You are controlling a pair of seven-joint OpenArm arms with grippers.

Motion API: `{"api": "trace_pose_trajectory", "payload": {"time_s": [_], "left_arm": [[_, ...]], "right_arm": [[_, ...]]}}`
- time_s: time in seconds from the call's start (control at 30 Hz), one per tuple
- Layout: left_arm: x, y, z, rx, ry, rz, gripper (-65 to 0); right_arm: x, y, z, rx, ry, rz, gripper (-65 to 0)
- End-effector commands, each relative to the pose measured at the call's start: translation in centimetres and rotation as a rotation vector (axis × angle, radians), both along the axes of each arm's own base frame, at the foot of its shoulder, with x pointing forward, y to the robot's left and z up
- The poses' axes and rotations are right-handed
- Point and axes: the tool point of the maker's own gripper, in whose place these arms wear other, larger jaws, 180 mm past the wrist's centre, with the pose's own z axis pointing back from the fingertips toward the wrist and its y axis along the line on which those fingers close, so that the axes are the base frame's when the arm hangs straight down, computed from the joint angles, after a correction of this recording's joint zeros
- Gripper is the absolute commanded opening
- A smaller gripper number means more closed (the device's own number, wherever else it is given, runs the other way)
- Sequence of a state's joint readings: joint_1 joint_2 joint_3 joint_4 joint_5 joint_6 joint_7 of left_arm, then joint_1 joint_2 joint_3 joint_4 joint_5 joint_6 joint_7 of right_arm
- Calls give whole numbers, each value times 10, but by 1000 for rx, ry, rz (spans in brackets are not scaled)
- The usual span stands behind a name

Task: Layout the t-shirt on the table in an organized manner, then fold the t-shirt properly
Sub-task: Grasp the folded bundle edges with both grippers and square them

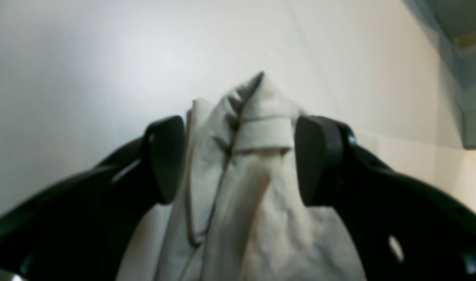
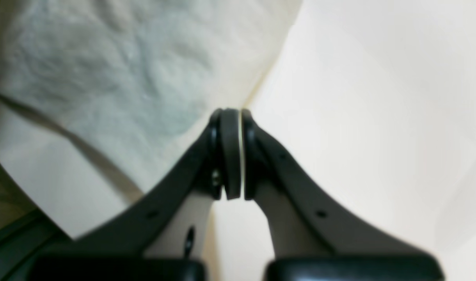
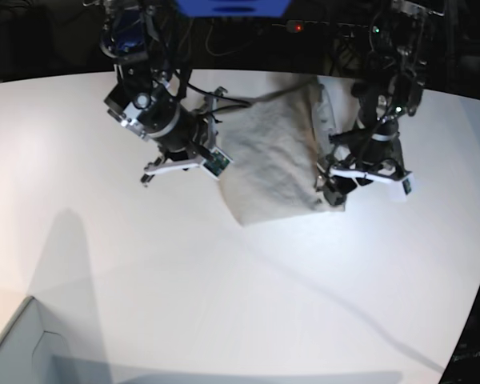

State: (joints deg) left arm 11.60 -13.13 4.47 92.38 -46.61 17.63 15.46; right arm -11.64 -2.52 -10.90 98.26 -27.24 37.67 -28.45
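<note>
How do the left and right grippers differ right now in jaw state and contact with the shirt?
The left gripper has its jaws spread wide, with bunched folds of the t-shirt between them; the right gripper is pressed shut, with only a thin pale sliver between its pads. The left sits at the shirt's bunched edge; the right sits at a flatter edge. Both work over the white table.
</note>
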Motion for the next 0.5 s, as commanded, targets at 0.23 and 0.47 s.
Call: {"api": "trace_pose_trajectory", "payload": {"time_s": [0.23, 0.47], "left_arm": [[18, 22, -33, 44, 66, 38, -217], [13, 43, -31, 77, 68, 47, -217]], "right_arm": [[-1, 0, 6, 16, -22, 3, -650], [-3, 0, 4, 15, -16, 3, -650]]}}
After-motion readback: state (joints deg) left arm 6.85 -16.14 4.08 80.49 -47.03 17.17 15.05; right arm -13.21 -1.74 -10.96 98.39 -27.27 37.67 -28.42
